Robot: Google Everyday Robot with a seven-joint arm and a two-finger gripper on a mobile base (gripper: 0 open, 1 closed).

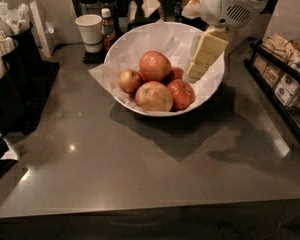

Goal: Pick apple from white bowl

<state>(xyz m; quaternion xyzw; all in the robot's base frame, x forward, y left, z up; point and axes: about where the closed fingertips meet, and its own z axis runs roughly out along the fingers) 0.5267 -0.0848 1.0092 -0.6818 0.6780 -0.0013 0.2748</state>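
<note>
The large white bowl with crinkled paper lining stands on the dark counter at the back centre. It holds several apples: a big reddish one on top, a small one at the left, a yellowish one in front and a red one at the right. My gripper, cream-coloured under a white wrist, hovers above the bowl's right side. Its tip is just right of the apples, close to the red one, and it holds nothing that I can see.
A white paper cup and a small bottle stand behind the bowl at the left. A black holder with napkins is at the far left. A rack of packets lines the right edge.
</note>
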